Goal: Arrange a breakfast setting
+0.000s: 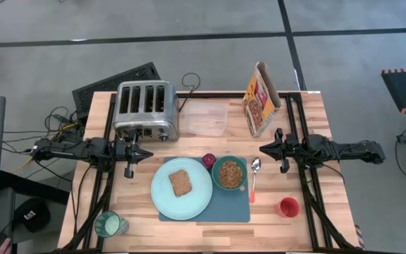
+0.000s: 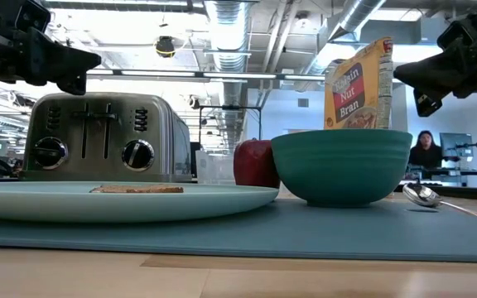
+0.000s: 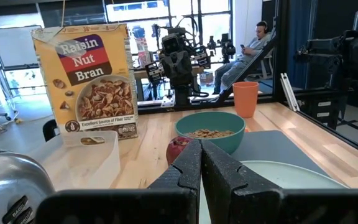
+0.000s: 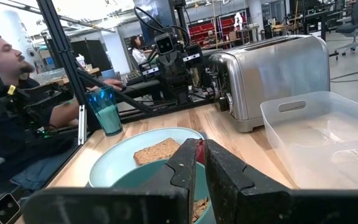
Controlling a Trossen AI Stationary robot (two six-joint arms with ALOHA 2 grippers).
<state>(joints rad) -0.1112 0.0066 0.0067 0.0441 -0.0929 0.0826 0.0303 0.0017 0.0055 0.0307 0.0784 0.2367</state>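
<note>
While both arms hover apart, the left gripper (image 1: 149,154) is clenched and the right gripper (image 1: 261,148) slightly open, both empty. Toast (image 1: 181,183) lies on the plate (image 1: 162,200).

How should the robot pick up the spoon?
Probably by the red handle of the spoon, coming straight down from above. It lies flat on the table right of the bowl, and the thin straight handle has free space on both sides for the right end effector.
</note>
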